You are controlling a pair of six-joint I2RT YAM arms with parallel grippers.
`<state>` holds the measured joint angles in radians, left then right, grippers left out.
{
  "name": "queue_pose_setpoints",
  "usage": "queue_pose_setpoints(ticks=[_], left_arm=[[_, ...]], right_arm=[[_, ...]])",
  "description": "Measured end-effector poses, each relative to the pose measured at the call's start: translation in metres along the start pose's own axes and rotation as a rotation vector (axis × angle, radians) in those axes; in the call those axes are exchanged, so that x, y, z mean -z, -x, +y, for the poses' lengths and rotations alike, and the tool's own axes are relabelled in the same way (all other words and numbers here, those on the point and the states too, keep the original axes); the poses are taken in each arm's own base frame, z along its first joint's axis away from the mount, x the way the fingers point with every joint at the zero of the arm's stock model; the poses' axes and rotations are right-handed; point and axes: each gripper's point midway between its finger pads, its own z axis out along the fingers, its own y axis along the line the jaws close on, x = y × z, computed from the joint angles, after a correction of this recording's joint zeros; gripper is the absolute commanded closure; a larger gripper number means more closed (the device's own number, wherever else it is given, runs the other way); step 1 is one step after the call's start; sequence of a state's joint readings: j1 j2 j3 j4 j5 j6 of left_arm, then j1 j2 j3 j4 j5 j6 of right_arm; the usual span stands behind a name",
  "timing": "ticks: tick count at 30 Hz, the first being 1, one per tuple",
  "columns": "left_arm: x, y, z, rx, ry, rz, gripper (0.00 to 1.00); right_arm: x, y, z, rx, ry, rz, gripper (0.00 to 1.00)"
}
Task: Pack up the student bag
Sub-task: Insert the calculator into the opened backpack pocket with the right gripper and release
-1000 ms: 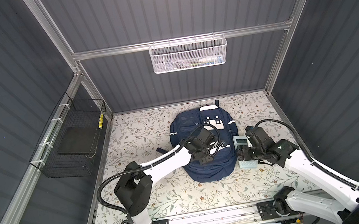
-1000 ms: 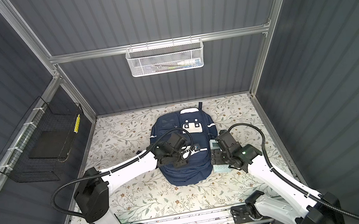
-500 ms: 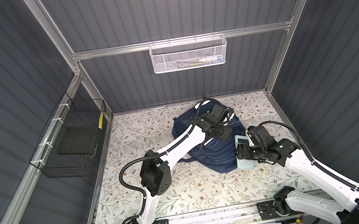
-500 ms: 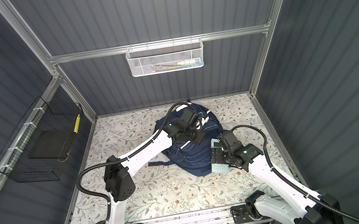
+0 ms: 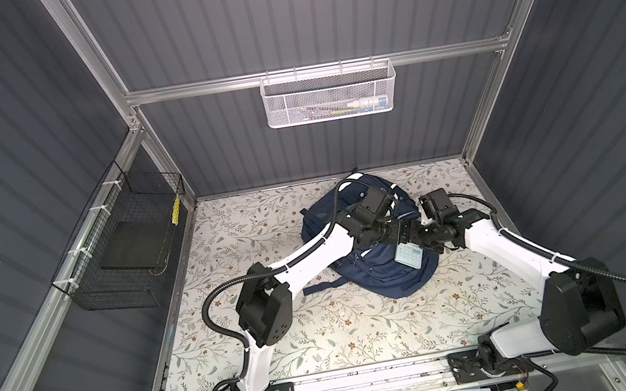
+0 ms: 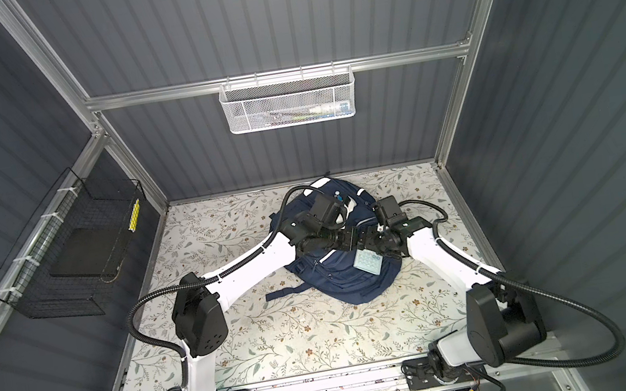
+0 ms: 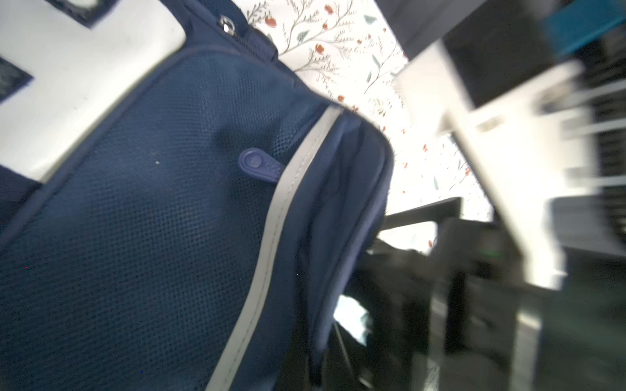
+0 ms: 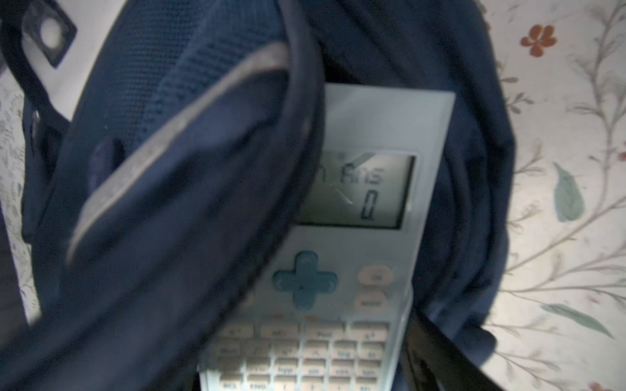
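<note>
Ideally, the calculator [image 5: 408,256] clamped in the right tool [image 5: 421,241] is slid squarely beneath the student bag [image 5: 383,282] flap pinched by the closed left tool [image 5: 403,232].

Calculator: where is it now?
In both top views the calculator lies right of centre, on the right half of the student bag. The right wrist view shows its screen end slid under the bag's flap.

Floral tabletop [image 5: 343,326], student bag [image 5: 383,280] lying on it
</note>
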<state>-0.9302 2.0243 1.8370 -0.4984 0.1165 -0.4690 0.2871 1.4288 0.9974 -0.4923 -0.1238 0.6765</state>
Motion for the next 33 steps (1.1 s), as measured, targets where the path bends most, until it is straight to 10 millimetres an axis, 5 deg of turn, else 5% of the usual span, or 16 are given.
queue_pose_setpoints(ticks=[7, 15, 25, 28, 33], left_arm=[[0.014, 0.023, 0.015, 0.038, 0.028, -0.049, 1.0], [0.011, 0.017, 0.016, 0.082, -0.022, -0.059, 1.0], [0.01, 0.016, 0.009, 0.096, -0.066, -0.053, 1.0], [0.01, 0.016, 0.008, 0.096, -0.069, -0.053, 1.0], [0.007, 0.014, 0.01, 0.096, -0.069, -0.052, 1.0]], right_arm=[[0.0, 0.016, 0.025, -0.02, 0.052, -0.027, 0.06], [0.001, 0.013, 0.026, -0.021, 0.08, -0.031, 0.11], [0.027, -0.011, 0.015, 0.022, 0.16, -0.086, 0.38], [0.025, -0.018, 0.009, 0.041, 0.15, -0.078, 0.79], [0.014, -0.024, 0.001, 0.056, 0.128, -0.067, 0.83]])
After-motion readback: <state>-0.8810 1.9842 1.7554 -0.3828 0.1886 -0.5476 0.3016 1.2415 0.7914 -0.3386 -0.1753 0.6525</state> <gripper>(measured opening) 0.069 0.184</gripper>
